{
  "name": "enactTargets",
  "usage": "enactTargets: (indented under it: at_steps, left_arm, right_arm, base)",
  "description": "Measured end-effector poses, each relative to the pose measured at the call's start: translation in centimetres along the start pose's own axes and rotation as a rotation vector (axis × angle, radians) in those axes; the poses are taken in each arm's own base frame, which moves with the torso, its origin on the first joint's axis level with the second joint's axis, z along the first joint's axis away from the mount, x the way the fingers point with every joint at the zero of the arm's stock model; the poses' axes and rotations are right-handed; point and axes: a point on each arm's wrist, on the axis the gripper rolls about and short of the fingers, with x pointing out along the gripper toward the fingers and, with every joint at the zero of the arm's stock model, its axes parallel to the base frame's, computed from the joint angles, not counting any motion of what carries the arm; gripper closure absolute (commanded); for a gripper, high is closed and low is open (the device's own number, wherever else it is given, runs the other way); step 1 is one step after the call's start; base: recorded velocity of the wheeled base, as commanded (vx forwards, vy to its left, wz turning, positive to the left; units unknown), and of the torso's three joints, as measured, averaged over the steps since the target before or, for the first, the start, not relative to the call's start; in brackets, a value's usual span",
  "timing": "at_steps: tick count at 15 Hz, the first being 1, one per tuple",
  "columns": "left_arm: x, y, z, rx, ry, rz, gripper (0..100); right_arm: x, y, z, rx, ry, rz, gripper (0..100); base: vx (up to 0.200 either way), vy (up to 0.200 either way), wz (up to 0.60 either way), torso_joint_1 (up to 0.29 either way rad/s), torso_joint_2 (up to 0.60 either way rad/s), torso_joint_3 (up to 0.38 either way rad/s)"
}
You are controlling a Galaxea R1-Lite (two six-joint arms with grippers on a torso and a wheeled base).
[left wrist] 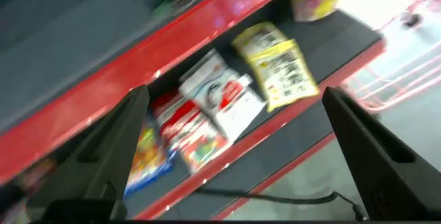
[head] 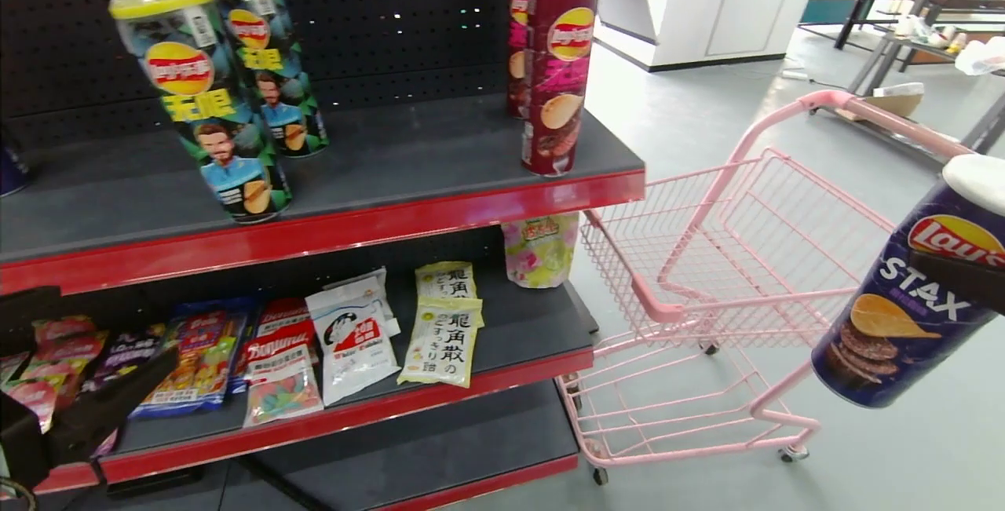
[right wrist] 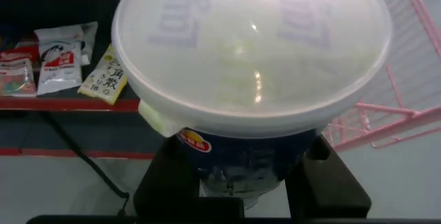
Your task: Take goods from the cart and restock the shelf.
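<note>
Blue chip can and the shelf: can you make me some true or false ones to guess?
1. The right gripper holds a blue chip can. True.
2. That can has a yellow top. False: its lid is whitish.
3. The pink cart stands left of the shelf. False: it stands to the shelf's right.
4. Two dark red cans stand on the top shelf. True.
5. The left gripper holds a snack bag. False: it is open and holds nothing.
</note>
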Motion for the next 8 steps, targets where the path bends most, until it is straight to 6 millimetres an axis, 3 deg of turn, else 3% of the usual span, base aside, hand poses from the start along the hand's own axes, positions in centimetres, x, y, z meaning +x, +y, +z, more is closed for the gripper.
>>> enactTargets:
  at_steps: [3, 8]
  left_arm:
    - [-0.23, 0.0, -0.01, 0.001, -0.009, 0.004, 0]
    - [-0.37, 0.0, 0.0, 0.001, -0.014, 0.007, 0]
  right_arm:
    - [0.03, 0.0, -0.01, 0.0, 0.001, 0.001, 100]
    - [0.2, 0.05, -0.36, -0.01, 0.011, 0.008, 100]
  base:
    - [0.0, 0.0, 0.6, 0.005, 0.0, -0.001]
    - [0.0, 0.0, 0.0, 0.034, -0.08, -0.056]
